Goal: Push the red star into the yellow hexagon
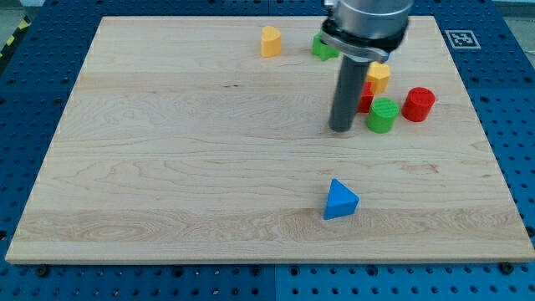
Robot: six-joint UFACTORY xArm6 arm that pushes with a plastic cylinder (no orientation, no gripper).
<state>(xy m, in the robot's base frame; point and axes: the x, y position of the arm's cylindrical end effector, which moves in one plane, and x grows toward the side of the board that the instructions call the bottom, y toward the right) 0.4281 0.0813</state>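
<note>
The red star (365, 98) lies at the view's upper right, mostly hidden behind my rod, with only its right edge showing. The yellow hexagon (379, 76) sits just above and to the right of it, touching or nearly touching it. My tip (340, 129) rests on the board just left of and below the red star, beside the green cylinder (382, 114).
A red cylinder (419, 104) stands right of the green cylinder. A yellow heart-like block (270, 41) and a green block (323, 48), partly hidden by the arm, lie near the view's top. A blue triangle (340, 201) lies lower in the middle. The wooden board (167, 167) ends at blue pegboard.
</note>
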